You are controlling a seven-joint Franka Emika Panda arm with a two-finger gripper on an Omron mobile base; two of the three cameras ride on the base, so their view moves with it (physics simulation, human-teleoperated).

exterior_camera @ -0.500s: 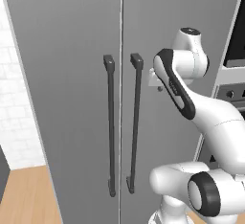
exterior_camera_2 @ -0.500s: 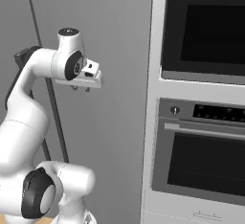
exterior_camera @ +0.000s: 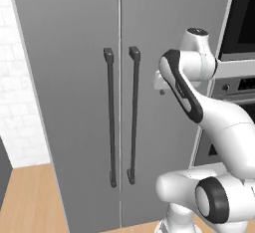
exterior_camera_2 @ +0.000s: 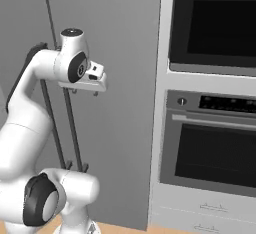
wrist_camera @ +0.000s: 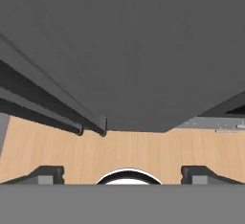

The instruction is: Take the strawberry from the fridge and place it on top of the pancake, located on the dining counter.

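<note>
While the fridge [exterior_camera: 74, 87] is shut, job one is its door.
I'd slide my wide-open, empty hand [exterior_camera_2: 84, 91] squarely around the right handle [exterior_camera: 133, 115], then pull.

Tall flat grey fridge [exterior_camera: 74, 102], both doors shut, 2 long dark vert. bar handles [exterior_camera: 110, 117] side by side at centre seam

fridge [exterior_camera: 89, 77] inside: hidden behind its shut doors
fridge top: cut by the picture's edge
ovens [exterior_camera_2: 215, 103] beside fridge: cropped at right
</note>
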